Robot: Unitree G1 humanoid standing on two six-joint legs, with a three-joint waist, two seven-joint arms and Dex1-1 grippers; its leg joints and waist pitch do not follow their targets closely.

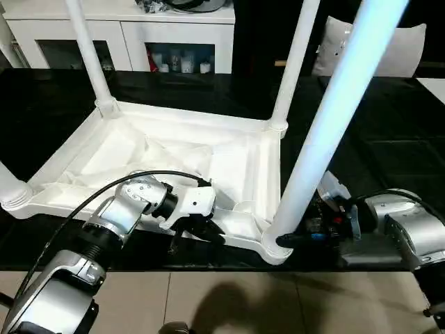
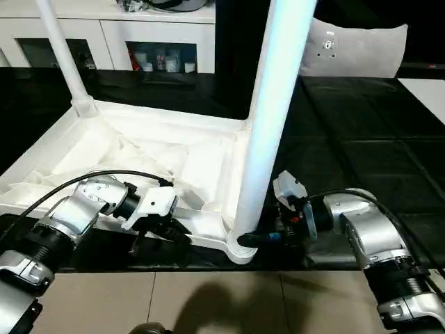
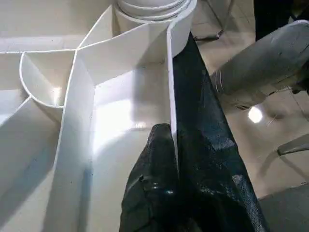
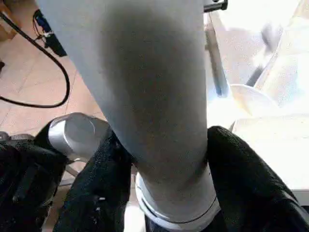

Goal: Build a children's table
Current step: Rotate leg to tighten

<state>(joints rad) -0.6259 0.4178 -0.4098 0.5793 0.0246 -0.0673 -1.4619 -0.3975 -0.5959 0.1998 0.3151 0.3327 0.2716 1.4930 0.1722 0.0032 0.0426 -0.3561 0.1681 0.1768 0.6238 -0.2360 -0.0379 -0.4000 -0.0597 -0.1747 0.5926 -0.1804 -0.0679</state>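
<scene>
The children's table [image 1: 174, 160] lies upside down on the black tabletop [image 1: 389, 132] in front of me, ribbed underside up. I count 4 legs standing in the corner sockets: 1 at the far left [image 1: 89, 52], 1 at the far right [image 1: 295, 62], the stub of 1 at the near-left corner [image 1: 8, 184], and the big near-right leg [image 1: 334, 118] rising right past my head camera. So all 4 look planted; what I judge is left is seating this last 1 firmly and then flipping the table onto its feet.

Now my left gripper [image 1: 189, 226]: its fingers [image 3: 159, 183] are pinched shut on the table's near rim wall [image 3: 170, 96], 1 finger inside and 1 outside, bracing the top close to the near-right socket [image 1: 272, 247].

My right gripper [image 2: 268, 238] is down at the base of that near-right leg, just above the socket collar. In the right wrist view its 2 black fingers [image 4: 241, 179] sit on either side of the leg, about half open and hugging it; they look to be touching on both sides, though I can't say the grip is firm.

White cabinet [image 1: 125, 35] with glass doors sits behind, out of play.
</scene>
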